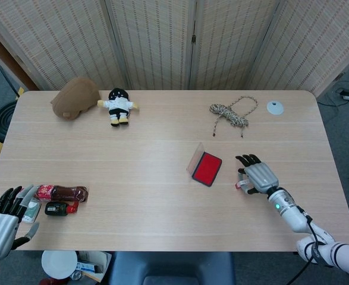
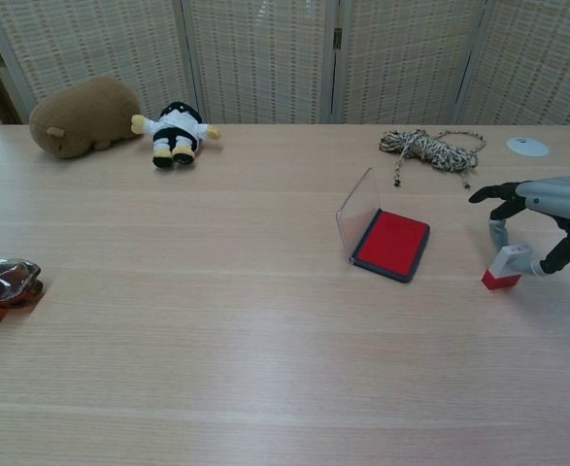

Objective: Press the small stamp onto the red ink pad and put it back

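Note:
The red ink pad lies open right of the table's middle, its clear lid standing up on the left side. Just right of it the small stamp, white body on a red base, stands on the table, slightly tilted. My right hand arches over the stamp and pinches it between a finger and the thumb. In the head view only an edge of the stamp shows under the hand. My left hand hovers at the front left corner, fingers spread, holding nothing.
A brown plush and a small doll lie at the back left. A coiled rope and a white disc sit at the back right. Bottles lie beside my left hand.

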